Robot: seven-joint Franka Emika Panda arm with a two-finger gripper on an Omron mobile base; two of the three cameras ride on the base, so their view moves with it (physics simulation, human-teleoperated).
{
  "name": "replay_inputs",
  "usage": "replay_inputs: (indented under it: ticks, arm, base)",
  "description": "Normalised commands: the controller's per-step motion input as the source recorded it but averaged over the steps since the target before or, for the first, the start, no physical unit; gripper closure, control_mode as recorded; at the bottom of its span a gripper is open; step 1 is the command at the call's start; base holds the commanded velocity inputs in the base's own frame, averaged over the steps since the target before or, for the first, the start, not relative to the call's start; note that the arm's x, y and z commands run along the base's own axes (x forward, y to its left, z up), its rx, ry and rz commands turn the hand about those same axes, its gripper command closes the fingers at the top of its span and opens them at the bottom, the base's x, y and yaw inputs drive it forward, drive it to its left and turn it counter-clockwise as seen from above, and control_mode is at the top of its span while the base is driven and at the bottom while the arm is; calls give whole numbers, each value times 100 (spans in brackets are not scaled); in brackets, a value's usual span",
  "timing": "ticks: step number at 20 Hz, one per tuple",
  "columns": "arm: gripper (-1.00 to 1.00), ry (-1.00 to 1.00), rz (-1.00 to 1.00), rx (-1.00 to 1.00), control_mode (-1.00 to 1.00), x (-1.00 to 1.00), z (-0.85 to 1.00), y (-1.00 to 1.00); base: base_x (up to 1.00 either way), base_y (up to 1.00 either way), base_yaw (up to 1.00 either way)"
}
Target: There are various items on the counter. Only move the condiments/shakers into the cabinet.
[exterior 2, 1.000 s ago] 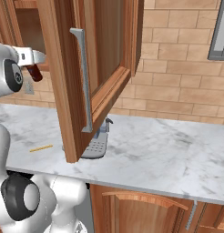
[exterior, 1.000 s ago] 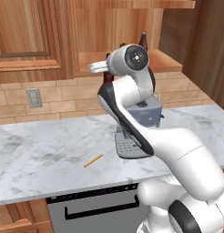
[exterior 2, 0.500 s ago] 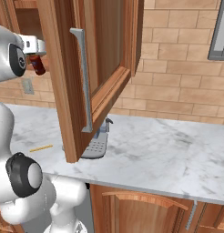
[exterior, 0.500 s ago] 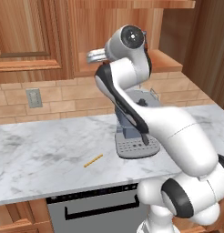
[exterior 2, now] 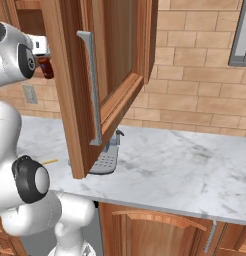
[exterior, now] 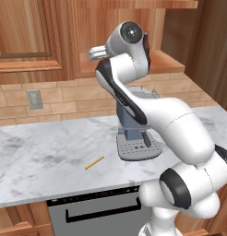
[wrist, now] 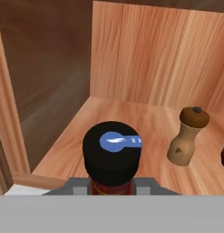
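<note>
1. The pincer (wrist: 111,184) is clenched on the sauce bottle (wrist: 112,154); its black cap with a blue mark faces the hand camera, and the red body below is mostly hidden by the grey fingers (wrist: 77,185).
2. In the right base view the bottle (exterior 2: 45,67) hangs at the cabinet opening, partly hidden behind the open door (exterior 2: 95,75).
3. The bottle is held just in front of the cabinet's shelf floor (wrist: 132,123); whether it touches the wood cannot be told.
4. The pepper shaker (wrist: 189,135) stands upright on that floor, to the bottle's right in the hand view and apart from it.
5. A dark thing is cut off at the hand view's right edge; too little shows to name it.
6. On the desk (exterior: 41,156) lie the yellow stick (exterior: 94,162) and the coffee machine (exterior: 134,138), partly covered by the arm.
</note>
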Motion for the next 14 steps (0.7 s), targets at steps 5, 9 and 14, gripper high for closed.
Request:
replay_inputs:
  ticks: [5, 9, 14]
  arm:
    - [100, 0, 0, 0, -100, 31, 0, 0]
    - [100, 0, 0, 0, -100, 56, 0, 0]
    - [100, 3, 0, 0, -100, 55, 0, 0]
  base:
    - [0, 0, 0]
    - [0, 0, 0]
    - [0, 0, 0]
